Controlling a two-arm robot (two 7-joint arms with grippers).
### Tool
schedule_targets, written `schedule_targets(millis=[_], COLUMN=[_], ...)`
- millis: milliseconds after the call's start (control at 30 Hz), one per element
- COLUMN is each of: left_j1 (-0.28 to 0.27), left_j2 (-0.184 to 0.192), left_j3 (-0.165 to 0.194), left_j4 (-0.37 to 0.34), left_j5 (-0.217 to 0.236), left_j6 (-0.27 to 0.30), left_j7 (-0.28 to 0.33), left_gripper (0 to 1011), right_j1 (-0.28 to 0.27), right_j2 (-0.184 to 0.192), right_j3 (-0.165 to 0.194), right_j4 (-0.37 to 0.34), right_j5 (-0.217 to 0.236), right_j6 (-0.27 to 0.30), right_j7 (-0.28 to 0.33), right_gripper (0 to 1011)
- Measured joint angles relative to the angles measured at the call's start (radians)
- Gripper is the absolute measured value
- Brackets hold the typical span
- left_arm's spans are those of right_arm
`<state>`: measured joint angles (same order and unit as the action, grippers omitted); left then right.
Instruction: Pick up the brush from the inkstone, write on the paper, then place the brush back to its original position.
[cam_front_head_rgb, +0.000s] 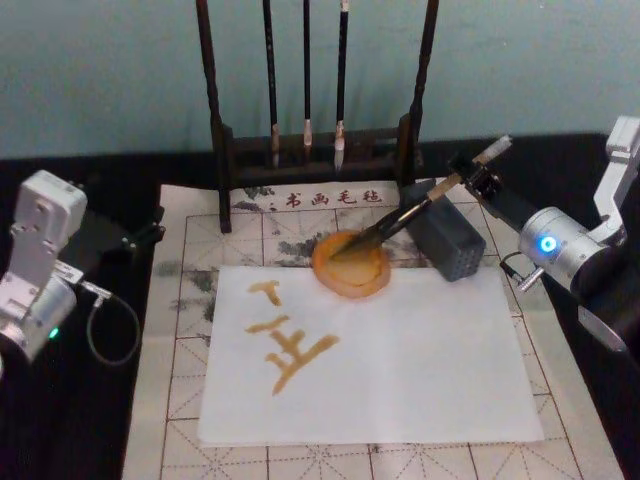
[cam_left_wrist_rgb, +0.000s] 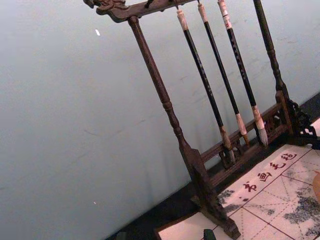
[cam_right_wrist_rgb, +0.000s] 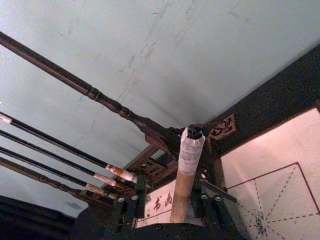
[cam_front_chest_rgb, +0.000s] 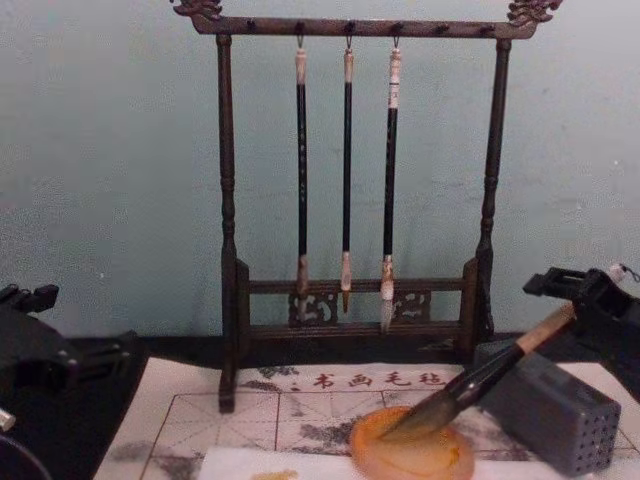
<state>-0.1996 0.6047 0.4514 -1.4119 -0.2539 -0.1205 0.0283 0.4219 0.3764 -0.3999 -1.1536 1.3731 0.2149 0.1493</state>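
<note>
- Clearly, in the head view the paper (cam_front_head_rgb: 400, 370) already carries yellowish strokes, so I judge the step in hand to be setting the brush (cam_front_head_rgb: 420, 208) back on the inkstone (cam_front_head_rgb: 350, 265). The right gripper (cam_front_head_rgb: 472, 178) is opening around the tan handle near its pale end, and the dark tuft lies in the orange dish, which sits at the paper's far edge. The handle slants up over the grey block (cam_front_head_rgb: 450, 240).
- The left gripper (cam_front_head_rgb: 140, 235) sits parked at the mat's left edge, open.
- In the right wrist view the fingers (cam_right_wrist_rgb: 129, 204) bracket the handle on both sides, no longer closed on it.
- In the chest view the tuft rests inside the raised rim. To finish well: keep opening gently, then withdraw along the handle's line, clear of the rack (cam_front_chest_rgb: 228, 250) with its 3 thin brushes.
</note>
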Motion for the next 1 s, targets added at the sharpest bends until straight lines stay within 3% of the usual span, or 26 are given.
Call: schedule_targets(millis=[133,167,233,533,1000], left_j1=[0.000,0.000,0.000,0.000,0.000], left_j2=[0.000,0.000,0.000,0.000,0.000], left_j3=[0.000,0.000,0.000,0.000,0.000], left_j4=[0.000,0.000,0.000,0.000,0.000], left_j5=[0.000,0.000,0.000,0.000,0.000], left_j6=[0.000,0.000,0.000,0.000,0.000], left_j7=[0.000,0.000,0.000,0.000,0.000], left_gripper=[1001,1001,1001,1001,1001], right_j1=[0.000,0.000,0.000,0.000,-0.002], right_j2=[0.000,0.000,0.000,0.000,0.006], right_j3=[0.000,0.000,0.000,0.000,-0.004], right_j4=[0.000,0.000,0.000,0.000,-0.004], right_j5=[0.000,0.000,0.000,-0.001,-0.001], right_j6=[0.000,0.001,0.001,0.001,-0.004], right_j7=[0.000,0.000,0.000,0.000,0.000], right_gripper=[641,708,726,1000,1002])
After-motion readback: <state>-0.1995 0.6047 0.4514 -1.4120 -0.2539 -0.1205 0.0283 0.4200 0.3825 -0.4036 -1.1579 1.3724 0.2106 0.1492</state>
